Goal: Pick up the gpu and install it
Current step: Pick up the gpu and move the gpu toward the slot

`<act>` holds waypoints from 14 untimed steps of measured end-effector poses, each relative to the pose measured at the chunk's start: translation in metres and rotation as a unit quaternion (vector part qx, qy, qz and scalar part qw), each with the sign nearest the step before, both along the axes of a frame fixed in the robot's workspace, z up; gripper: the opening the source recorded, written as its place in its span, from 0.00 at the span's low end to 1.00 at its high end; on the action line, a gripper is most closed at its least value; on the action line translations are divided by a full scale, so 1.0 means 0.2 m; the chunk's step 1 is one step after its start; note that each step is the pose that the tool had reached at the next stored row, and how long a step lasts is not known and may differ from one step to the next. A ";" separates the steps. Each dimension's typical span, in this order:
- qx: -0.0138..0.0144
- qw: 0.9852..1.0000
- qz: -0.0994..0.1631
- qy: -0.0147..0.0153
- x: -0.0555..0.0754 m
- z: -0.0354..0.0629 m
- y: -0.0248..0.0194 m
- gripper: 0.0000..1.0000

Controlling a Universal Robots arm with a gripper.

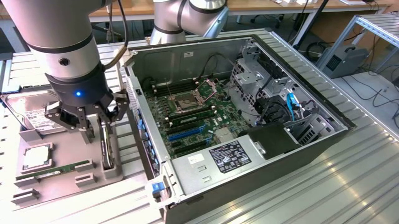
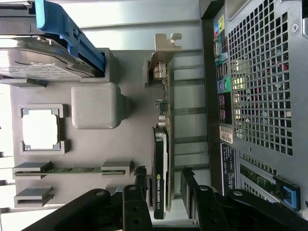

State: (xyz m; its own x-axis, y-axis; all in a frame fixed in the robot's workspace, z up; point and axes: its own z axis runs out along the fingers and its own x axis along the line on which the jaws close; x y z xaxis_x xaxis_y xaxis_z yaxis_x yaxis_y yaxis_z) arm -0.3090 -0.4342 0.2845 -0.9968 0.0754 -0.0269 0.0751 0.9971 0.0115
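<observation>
The gpu (image 2: 160,163) is a thin dark card standing on edge in a slot of the grey holder tray (image 2: 130,139), with its pale metal bracket (image 2: 165,48) at the far end. In the exterior view the gpu (image 1: 109,149) sits at the tray's right side, beside the computer case. My gripper (image 2: 163,185) is open and lowered over the card's near end, one black finger (image 2: 141,179) on each side of it. A gap shows between the other finger (image 2: 188,182) and the card. The gripper (image 1: 100,130) hangs straight down over the tray.
The open computer case (image 1: 311,140) lies to the exterior view's right, with its motherboard (image 1: 193,116) exposed. On the tray are a silver hard drive (image 1: 31,114), a processor (image 1: 37,156) and a green memory stick (image 1: 53,170). The case's perforated rear panel (image 2: 260,86) is close beside the card.
</observation>
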 end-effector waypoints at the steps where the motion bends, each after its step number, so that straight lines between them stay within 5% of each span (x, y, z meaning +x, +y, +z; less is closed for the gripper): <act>1: 0.000 1.000 0.000 0.000 0.00 -0.001 0.000 0.42; 14: 0.000 1.000 0.000 0.000 0.00 -0.034 0.010 0.42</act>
